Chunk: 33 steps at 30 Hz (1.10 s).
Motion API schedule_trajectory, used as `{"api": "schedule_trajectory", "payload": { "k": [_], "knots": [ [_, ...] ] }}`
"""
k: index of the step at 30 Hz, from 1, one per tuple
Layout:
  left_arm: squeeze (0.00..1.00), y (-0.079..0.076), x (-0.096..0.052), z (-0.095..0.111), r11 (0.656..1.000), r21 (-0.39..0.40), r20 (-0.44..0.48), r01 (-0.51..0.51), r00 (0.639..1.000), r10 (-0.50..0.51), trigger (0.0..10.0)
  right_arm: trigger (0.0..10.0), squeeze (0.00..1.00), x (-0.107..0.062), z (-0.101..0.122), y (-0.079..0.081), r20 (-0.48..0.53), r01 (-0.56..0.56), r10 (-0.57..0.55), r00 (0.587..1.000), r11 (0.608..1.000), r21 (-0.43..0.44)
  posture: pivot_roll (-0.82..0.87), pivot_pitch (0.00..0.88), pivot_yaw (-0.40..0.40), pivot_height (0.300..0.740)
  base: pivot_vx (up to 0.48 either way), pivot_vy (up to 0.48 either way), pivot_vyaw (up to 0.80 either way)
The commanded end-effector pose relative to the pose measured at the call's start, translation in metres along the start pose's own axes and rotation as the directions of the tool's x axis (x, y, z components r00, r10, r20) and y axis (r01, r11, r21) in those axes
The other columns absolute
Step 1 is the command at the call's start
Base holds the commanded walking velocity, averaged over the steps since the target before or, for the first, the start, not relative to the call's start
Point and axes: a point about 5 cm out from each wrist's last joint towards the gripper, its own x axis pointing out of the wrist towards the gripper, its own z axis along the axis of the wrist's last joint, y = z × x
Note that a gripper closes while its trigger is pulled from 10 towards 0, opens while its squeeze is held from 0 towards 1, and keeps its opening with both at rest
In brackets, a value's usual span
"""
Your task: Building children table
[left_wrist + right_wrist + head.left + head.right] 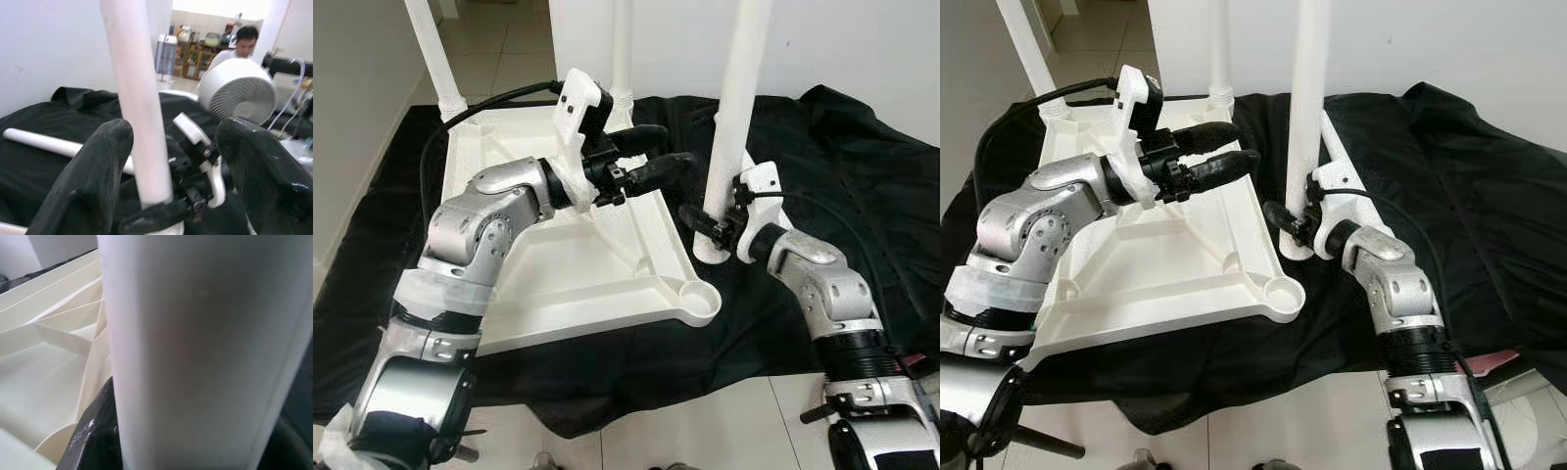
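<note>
- White tabletop (558,264) lies upside down on a black cloth (862,196) on a table, ribs up; two legs already stand in the far corner sockets, near-right socket (697,292) is empty
- Right tool (710,227) pinches the base of a white leg (734,108), upright, foot in the air above the cloth just beside the tabletop's right edge, not in a socket
- Left tool (651,157) hovers over the right half of the tabletop, fingers spread, pointed at that leg, not touching it
- Step in hand looks like seating this leg: I'd steady it higher up with the left tool, lift, bring it over the empty near-right socket, keep it vertical, press straight down
- Low grip alone risks the leg tipping
- In the way: the tabletop's rim between leg and socket; loose cloth folds under the foot
- Spare leg (44,143) lies on the cloth beyond
- Left wrist view: white fan (239,93), a person seated far off, well apart from the work
</note>
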Motion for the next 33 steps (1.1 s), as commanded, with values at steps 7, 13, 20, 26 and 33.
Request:
{"api": "schedule_trajectory", "payload": {
  "k": [7, 13, 20, 26, 33],
  "knots": [
    [0.0, -0.005, 0.01, 0.002, 0.992, -0.029, -0.01, 0.121, 0.993, -0.122, 10.0, 10.0, 0.0, -0.001, 0.0, 0.011, -0.02, -0.12, 0.12, 0.993, 0.993, -0.011, -0.05, 0.052, -0.031, 0.74, 0.0, 0.0, 0.0],
    [0.87, -0.001, 0.014, 0.002, 0.992, -0.08, -0.016, 0.098, 0.995, -0.1, 10.0, 10.0, 0.0, 0.0, 0.0, 0.015, -0.027, -0.164, 0.163, 0.986, 0.986, -0.014, -0.04, 0.044, -0.043, 0.74, 0.0, 0.0, 0.0],
    [0.0, 0.008, 0.013, 0.003, 0.998, -0.066, -0.038, 0.013, 0.999, -0.015, 10.0, 10.0, 0.0, 0.007, 0.003, 0.02, -0.032, -0.245, 0.244, 0.969, 0.969, -0.015, 0.0, 0.027, -0.078, 0.74, 0.0, 0.0, 0.0],
    [0.0, 0.015, 0.012, 0.003, 0.996, -0.083, -0.042, -0.029, 0.999, 0.026, 10.0, 10.0, 0.0, 0.008, 0.001, 0.027, -0.043, -0.316, 0.316, 0.948, 0.949, -0.005, 0.0, 0.027, -0.089, 0.74, 0.0, 0.0, 0.0],
    [0.0, 0.016, 0.015, 0.011, 0.994, -0.104, -0.02, -0.019, 1.0, 0.017, 10.0, 10.0, 0.0, 0.007, -0.002, 0.034, -0.057, -0.384, 0.384, 0.922, 0.923, 0.007, 0.02, 0.028, -0.099, 0.74, 0.0, 0.0, 0.0]
  ]
}}
